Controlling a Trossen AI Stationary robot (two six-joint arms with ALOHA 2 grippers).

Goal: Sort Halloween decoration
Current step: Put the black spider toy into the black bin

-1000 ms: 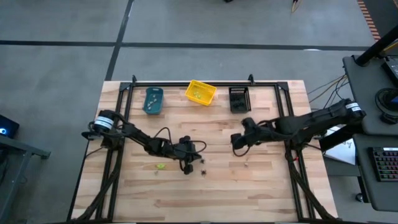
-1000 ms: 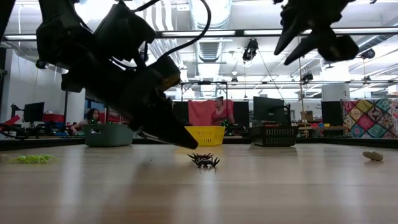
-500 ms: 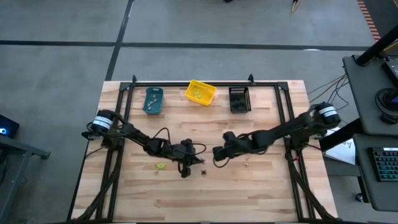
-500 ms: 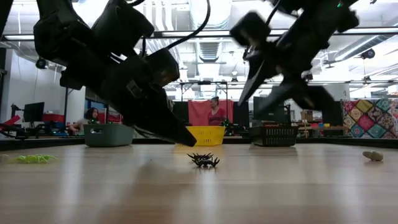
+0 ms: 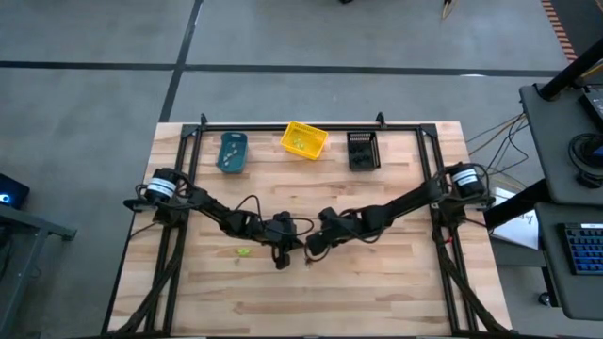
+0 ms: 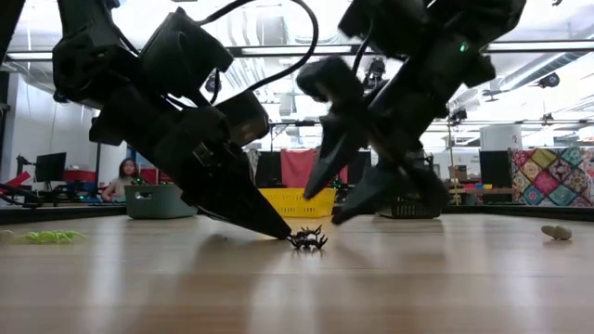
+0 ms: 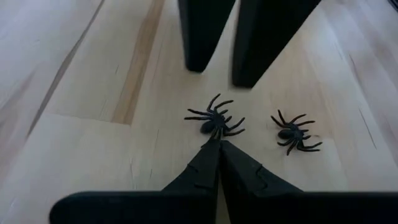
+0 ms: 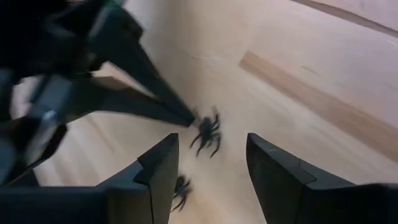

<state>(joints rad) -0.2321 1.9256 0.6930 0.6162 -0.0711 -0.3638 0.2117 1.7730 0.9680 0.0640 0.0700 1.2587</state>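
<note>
Left end effector (image 7: 219,144) clenched, tips touching black spider (image 7: 214,120) mid-surface (image 5: 377,282); right end effector (image 8: 208,155) released, straddling it. Lower right straight, close on body, avoid second spider (image 7: 295,134).

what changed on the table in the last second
The right gripper swung in from the table's right half toward the middle, fingers open, and now hangs just above a black spider, facing the left gripper. The left gripper, shut, dipped slightly until its tips touch that spider. Neither has taken hold of it. A second black spider, the yellow-green trinket and three bins did not move.
</note>
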